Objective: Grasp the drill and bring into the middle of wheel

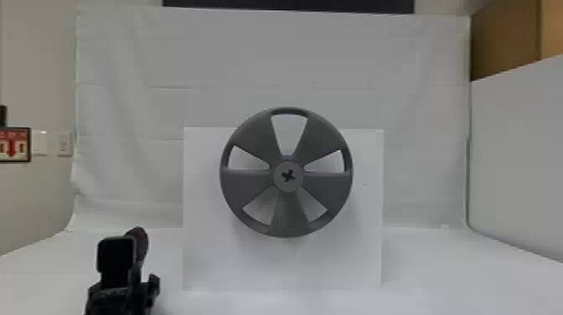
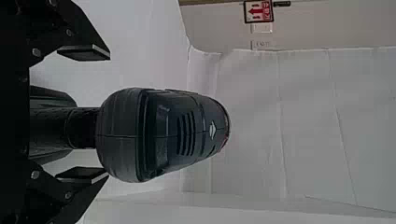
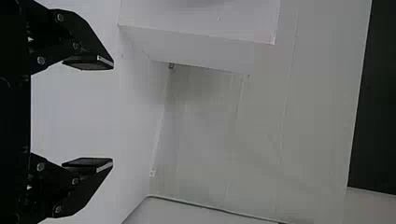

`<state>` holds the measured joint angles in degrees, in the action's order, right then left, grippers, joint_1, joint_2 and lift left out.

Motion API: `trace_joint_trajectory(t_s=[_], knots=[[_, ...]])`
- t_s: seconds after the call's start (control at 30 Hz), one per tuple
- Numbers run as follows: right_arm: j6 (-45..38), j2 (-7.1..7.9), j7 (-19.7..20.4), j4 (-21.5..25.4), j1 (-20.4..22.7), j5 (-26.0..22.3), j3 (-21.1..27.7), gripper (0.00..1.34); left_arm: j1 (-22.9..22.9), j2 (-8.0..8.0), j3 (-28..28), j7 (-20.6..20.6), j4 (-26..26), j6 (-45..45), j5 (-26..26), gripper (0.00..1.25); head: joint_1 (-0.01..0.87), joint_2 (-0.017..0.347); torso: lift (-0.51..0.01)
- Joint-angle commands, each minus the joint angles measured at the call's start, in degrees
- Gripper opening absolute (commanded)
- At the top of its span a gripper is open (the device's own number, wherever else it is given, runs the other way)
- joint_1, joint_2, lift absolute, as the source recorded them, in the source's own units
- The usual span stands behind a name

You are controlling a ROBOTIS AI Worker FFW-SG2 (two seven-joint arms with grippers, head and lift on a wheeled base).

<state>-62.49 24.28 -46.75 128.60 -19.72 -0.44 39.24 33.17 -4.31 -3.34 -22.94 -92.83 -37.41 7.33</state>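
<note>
Left gripper (image 2: pixel 108 115), nearest the lens: fingers apart, one to each side of the drill (image 2: pixel 177 135), a gap to the handle (image 2: pixel 84 128) on both sides. Drill not held; its foot is out of sight, so contact with the table cannot be told. Head view: this gripper sits at eight o'clock from the wheel (image 1: pixel 247 184).

Handling, est.: heavy, top-loaded, stiff; smooth housing may slip, and a loose hold could let it tip. Best hold: square on the handle, just under the barrel.

Orientation: handle roughly upright, its long axis running down from the barrel. Barrel tapers away from the gripper; nose judged toward twelve o'clock, straight ahead. Wheel hub (image 1: pixel 287 176): two o'clock from the gripper. Right gripper (image 3: pixel 112 113): idle, fingers apart.
</note>
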Motion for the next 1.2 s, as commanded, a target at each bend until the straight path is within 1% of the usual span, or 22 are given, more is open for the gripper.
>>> trace_joint_trajectory(t_s=[0.0, 0.13, 0.17, 0.3, 0.43, 0.47, 0.53, 0.57, 0.67, 0.77, 1.17], knots=[[0.00, -0.11, 0.00, -0.02, -0.06, 0.09, -0.04, 0.82, -0.12, 0.00, 0.09, 0.00, 0.11, 1.02, 0.85, 0.54, 0.000, 0.000, -0.406], [0.00, -0.11, 0.00, -0.02, 0.12, 0.00, -0.04, 0.82, -0.12, 0.00, 0.09, 0.00, 0.37, 1.11, 0.94, 0.54, 0.000, 0.000, -0.406], [0.00, -0.11, 0.00, -0.02, 0.12, 0.09, -0.04, 0.82, -0.12, 0.00, 0.09, 0.00, 0.46, 1.02, 1.02, 0.52, 0.000, 0.000, -0.406], [0.00, -0.20, 0.00, -0.02, 0.21, 0.09, -0.04, 0.82, 0.05, 0.00, 0.18, 0.00, 0.72, 1.02, 1.55, 0.37, 0.000, 0.000, -0.406], [0.00, -0.20, 0.00, -0.11, 0.21, 0.09, -0.04, 0.82, 0.05, 0.00, -0.09, 0.09, 0.72, 1.02, 1.55, 0.30, 0.000, 0.000, -0.406], [0.00, -0.20, 0.00, -0.02, 0.21, 0.09, -0.04, 0.82, 0.05, -0.09, -0.09, 0.17, 0.72, 1.02, 1.55, 0.27, 0.000, 0.000, -0.406], [0.00, -0.20, 0.00, -0.11, 0.21, 0.09, -0.04, 0.82, 0.05, -0.09, 0.00, 0.26, 0.72, 1.11, 1.46, 0.16, 0.000, 0.000, -0.406], [0.00, -0.29, 0.00, -0.11, 0.21, 0.17, -0.04, 0.82, -0.04, -0.09, -0.09, 0.26, 0.72, 1.28, 1.20, 0.15, 0.000, 0.000, -0.406], [0.00, -0.37, 0.00, -0.11, 0.21, 0.26, 0.05, 0.82, -0.30, -0.09, -0.09, 0.26, 0.72, 2.25, 1.02, 0.13, 0.000, 0.000, -0.406], [0.00, -0.46, 0.00, -0.11, 0.21, 0.26, 0.13, 0.82, -0.39, -0.09, -0.26, 0.26, 0.72, 2.43, 0.67, 0.06, 0.000, 0.000, -0.406], [0.00, -0.81, 0.00, -0.11, 0.12, 0.88, 0.13, 0.82, -0.74, -0.18, 0.26, 0.26, 0.72, 3.22, 1.81, 0.03, 0.000, 0.000, -0.406]])
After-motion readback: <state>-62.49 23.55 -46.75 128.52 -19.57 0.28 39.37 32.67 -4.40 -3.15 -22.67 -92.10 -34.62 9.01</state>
